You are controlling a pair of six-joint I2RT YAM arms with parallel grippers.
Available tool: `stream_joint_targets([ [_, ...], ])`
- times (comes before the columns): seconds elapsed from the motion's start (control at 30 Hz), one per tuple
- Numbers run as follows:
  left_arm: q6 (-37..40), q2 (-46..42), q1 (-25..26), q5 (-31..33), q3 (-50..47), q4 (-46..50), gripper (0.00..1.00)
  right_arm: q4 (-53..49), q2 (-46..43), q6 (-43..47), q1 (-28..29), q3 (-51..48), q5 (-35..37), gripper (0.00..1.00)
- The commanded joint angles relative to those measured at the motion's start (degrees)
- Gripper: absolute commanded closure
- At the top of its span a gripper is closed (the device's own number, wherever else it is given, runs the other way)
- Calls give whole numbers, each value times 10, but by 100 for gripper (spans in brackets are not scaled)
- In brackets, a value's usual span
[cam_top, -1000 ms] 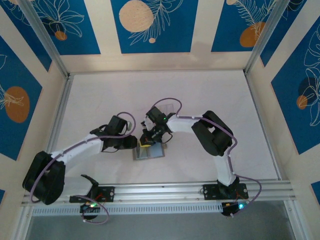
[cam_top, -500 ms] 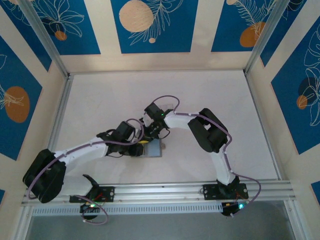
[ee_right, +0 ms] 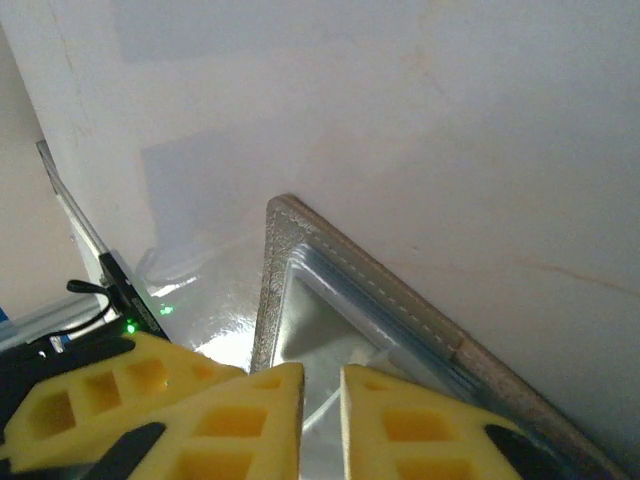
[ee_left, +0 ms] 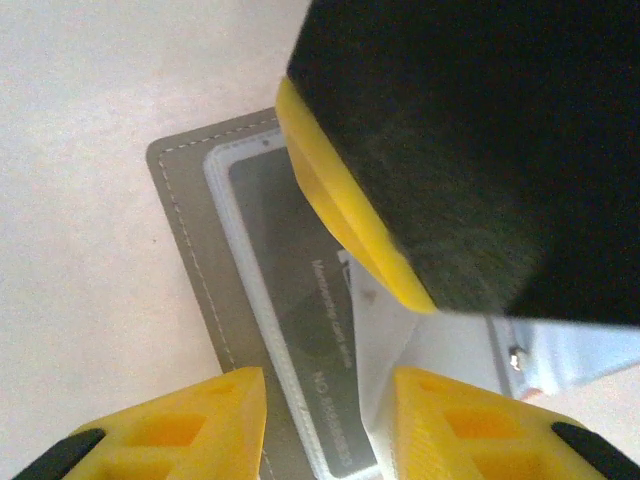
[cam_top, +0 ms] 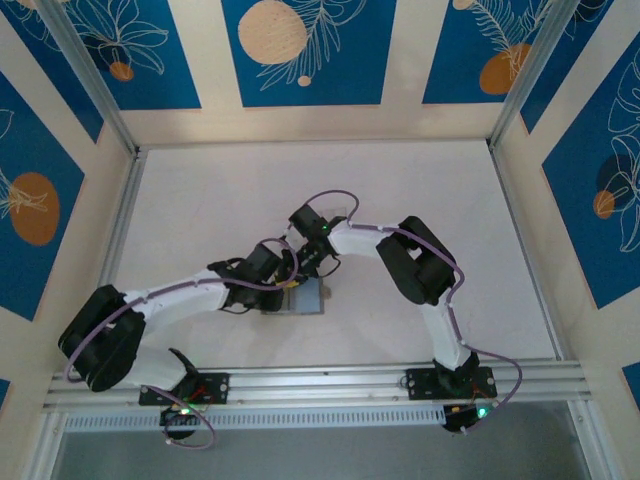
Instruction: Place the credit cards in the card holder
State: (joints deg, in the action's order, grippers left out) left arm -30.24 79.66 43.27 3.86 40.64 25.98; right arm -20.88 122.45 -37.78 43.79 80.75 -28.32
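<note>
- The card holder [cam_top: 312, 299], a small flat folding wallet of grey-taupe leather with pale stitching round its edge, lies opened out on the pale matte worktop [cam_top: 430, 200]. It sits about the middle, a little toward the near side, and both arms reach in over it.
- The left gripper [ee_left: 322, 400], of yellow plastic with a honeycomb pattern and black pads, hangs low over the wallet with its jaws parted. It clamps nothing, and the wallet's window shows in the gap. I take it to be there to steady the wallet or keep it flat.
- The right gripper [ee_right: 322, 385] comes in from the far side, close over a stitched corner of the wallet [ee_right: 400, 290]. Its jaws stand only a narrow slit apart, and I see nothing pinched between them.
- From the left wrist, one of the right gripper's fingers [ee_left: 335, 205] slants down just above the window, a black pad edged in yellow. It looks placed to feed or nudge something into that pocket.
- The window pocket [ee_left: 222, 215] has a pale, glossy rim and clear film that catches glare.
- A dark grey card [ee_left: 300, 330], thin, flat and rectangular with small pale lettering, lies behind the film, so it is inside the holder.
- I cannot tell whether it is seated fully, because the fingers cover its near end.
- The leather looks soft and may shift, while the card is stiff and slick.
</note>
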Motion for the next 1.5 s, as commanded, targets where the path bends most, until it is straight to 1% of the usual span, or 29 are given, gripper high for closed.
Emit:
stream_joint_targets([
  [0.0,6,19,6,34,11,16,64,-54,-19,34,-2,30,3,77],
  [0.13,1,28,5,34,8,10,66,-87,-23,54,-9,74,6,73],
  [0.3,-5,23,5,41,5,12,67,-114,-34,64,-22,111,29,72],
  [0.47,-7,24,5,53,6,17,67,-115,-79,61,-31,75,88,72],
  [0.6,-9,34,6,59,9,20,68,-97,-134,51,-32,3,124,72],
  [0.67,-11,36,4,62,10,18,69,-87,-158,45,-31,-32,126,73],
  [0.73,-15,40,-1,65,13,22,73,-79,-171,36,-23,-66,127,75],
  [0.77,-16,41,-4,64,15,23,75,-77,-173,32,-17,-81,128,79],
  [0.93,-6,48,-9,44,14,8,77,-59,-152,18,23,-129,128,97],
  [0.97,-5,50,-9,40,13,6,78,-55,-147,13,27,-137,132,99],
  [1.1,1,53,-9,29,9,3,81,-43,-128,0,31,-156,145,100],
  [1.27,0,48,-9,15,0,-3,81,-68,-104,-6,21,-157,193,100],
  [1.4,1,18,-9,-15,-7,-22,75,-68,-106,0,7,-165,199,100],
  [1.47,-3,-3,-9,-18,-5,-20,72,-71,-110,6,0,-169,201,100],
])
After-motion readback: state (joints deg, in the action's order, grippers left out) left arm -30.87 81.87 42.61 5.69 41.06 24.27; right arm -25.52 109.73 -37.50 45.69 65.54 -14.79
